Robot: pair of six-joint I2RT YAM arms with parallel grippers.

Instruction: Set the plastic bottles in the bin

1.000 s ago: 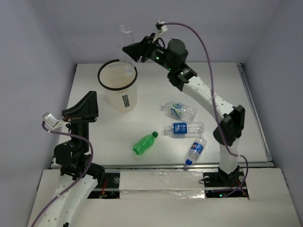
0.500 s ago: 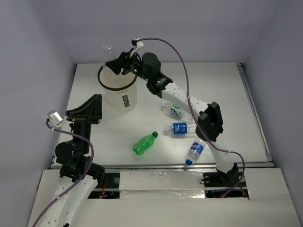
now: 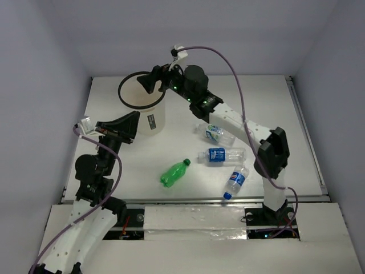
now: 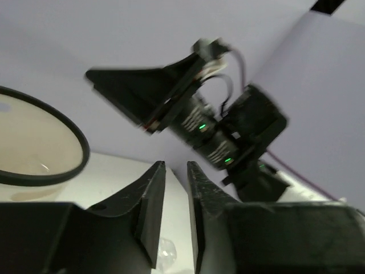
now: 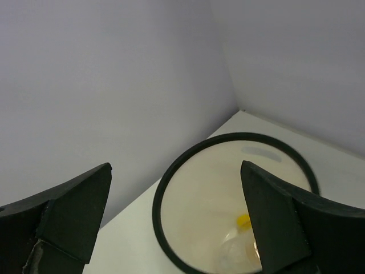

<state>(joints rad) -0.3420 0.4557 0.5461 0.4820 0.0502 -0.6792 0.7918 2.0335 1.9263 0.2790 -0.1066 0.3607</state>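
The white bin [image 3: 161,114] with a black rim stands at the back left of the table. My right gripper [image 3: 145,84] hovers over its mouth, open and empty [image 5: 175,166]. Inside the bin [image 5: 159,200] lies a clear bottle with a yellow cap [image 5: 244,220]. On the table lie a green bottle [image 3: 174,172], two blue-labelled clear bottles [image 3: 221,154] [image 3: 235,180] and a green-white-labelled one [image 3: 215,132]. My left gripper [image 3: 134,119] is raised beside the bin's near side, its jaws nearly together with only a narrow slit [image 4: 176,164] and nothing between them.
Grey walls close in the table at the back and both sides. The right arm [image 3: 228,117] stretches diagonally across the table above the green-white-labelled bottle. In the left wrist view the bin rim [image 4: 80,149] is at left and the right wrist [image 4: 217,137] is ahead.
The right gripper came over the bin and opened wide; the clear bottle it held is gone from its jaws. The left arm swung toward the bin and its jaws narrowed.
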